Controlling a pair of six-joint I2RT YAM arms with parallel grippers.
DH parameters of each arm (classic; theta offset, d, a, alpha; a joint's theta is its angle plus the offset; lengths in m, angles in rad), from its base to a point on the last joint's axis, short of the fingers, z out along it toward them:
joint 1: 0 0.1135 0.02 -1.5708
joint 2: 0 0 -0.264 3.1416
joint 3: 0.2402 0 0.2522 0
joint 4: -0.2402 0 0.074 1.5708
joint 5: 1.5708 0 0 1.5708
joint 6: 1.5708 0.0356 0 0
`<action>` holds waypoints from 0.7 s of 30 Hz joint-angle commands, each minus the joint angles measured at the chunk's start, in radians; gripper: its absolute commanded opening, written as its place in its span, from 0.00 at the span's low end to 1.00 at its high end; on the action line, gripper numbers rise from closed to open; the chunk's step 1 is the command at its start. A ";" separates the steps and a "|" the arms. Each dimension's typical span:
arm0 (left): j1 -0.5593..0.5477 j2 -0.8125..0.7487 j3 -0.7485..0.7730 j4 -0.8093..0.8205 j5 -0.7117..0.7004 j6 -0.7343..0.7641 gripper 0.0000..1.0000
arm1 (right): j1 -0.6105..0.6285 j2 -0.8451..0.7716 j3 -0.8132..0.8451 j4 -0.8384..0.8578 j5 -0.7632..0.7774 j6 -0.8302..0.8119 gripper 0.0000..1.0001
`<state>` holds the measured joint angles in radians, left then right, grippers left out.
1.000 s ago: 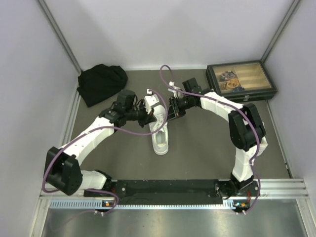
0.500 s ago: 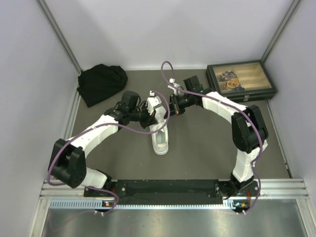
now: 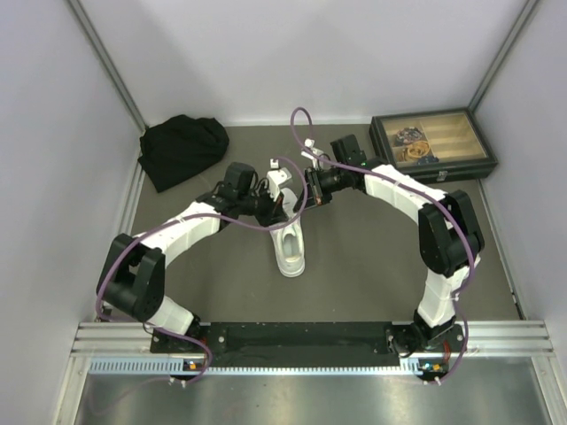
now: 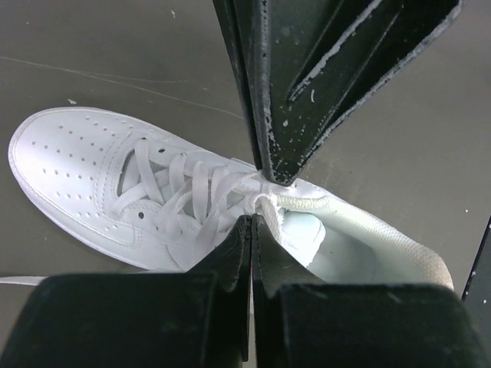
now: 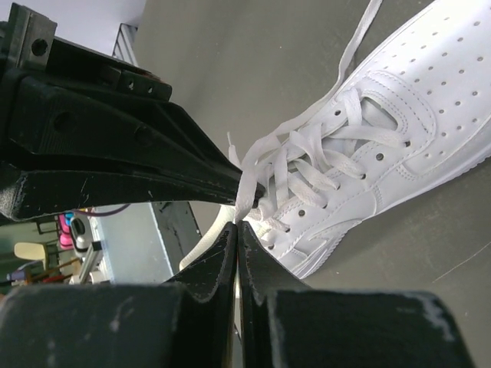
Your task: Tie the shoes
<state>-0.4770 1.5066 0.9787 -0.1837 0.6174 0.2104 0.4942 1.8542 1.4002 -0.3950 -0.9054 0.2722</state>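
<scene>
While white sneaker (image 3: 289, 239) lies at centre of table (image 3: 372, 266), toe toward far edge, left gripper (image 3: 271, 204) and right gripper (image 3: 306, 189) hang over its far end, jaws of each fully closed, pinching white lace (image 5: 244, 184).

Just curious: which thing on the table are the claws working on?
The white sneaker, laces pinched by the left gripper and right gripper; the black cloth bundle and dark box lie apart at the back.

White sneaker (image 3: 290, 248) with dotted toe and white laces (image 4: 192, 184) — black cloth bundle (image 3: 182, 150), grey tabletop (image 3: 372, 257).
</scene>
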 commanded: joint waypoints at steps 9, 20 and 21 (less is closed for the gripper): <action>-0.003 0.001 0.011 0.145 -0.021 -0.103 0.00 | -0.002 -0.053 -0.007 0.065 -0.053 0.013 0.00; -0.005 0.053 -0.055 0.354 0.019 -0.334 0.00 | -0.003 -0.044 -0.003 0.068 -0.070 0.028 0.02; -0.003 0.067 -0.069 0.360 0.024 -0.348 0.00 | -0.002 -0.046 -0.007 0.068 -0.066 0.027 0.03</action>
<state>-0.4770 1.5429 0.9482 0.0624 0.6098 -0.0261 0.4942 1.8538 1.3872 -0.3817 -0.9379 0.2928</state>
